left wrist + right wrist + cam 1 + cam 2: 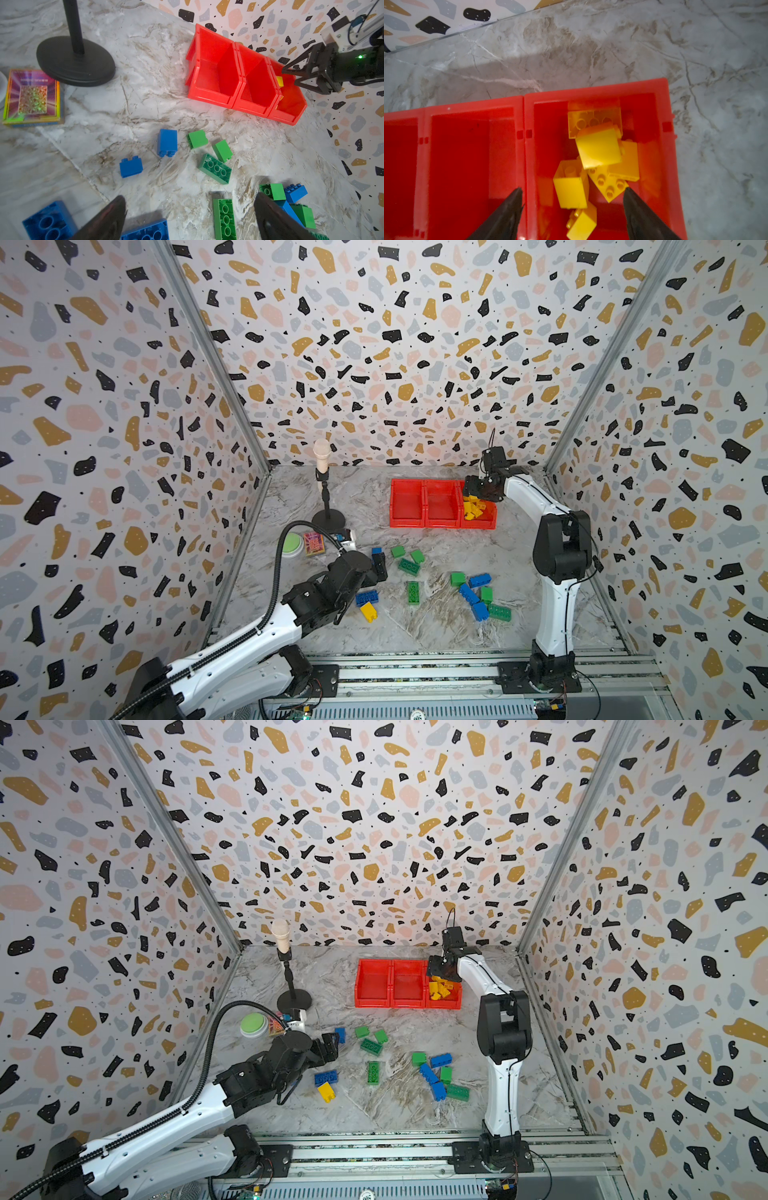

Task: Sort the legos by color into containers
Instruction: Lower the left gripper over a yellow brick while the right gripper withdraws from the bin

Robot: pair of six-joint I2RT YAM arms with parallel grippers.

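Yellow bricks (471,508) lay in the rightmost bin (478,524), right of centre, under the right gripper (572,190), jaws parted and empty; next, I reckoned, the spread left gripper (190,196) should pinch a blue brick (366,596) lower down.

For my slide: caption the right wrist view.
Right gripper, jaws open, over the red bin of yellow bricks; neighbouring bin empty.

No legible text anywhere, print on the patterned box (33,97) — too blurred to read
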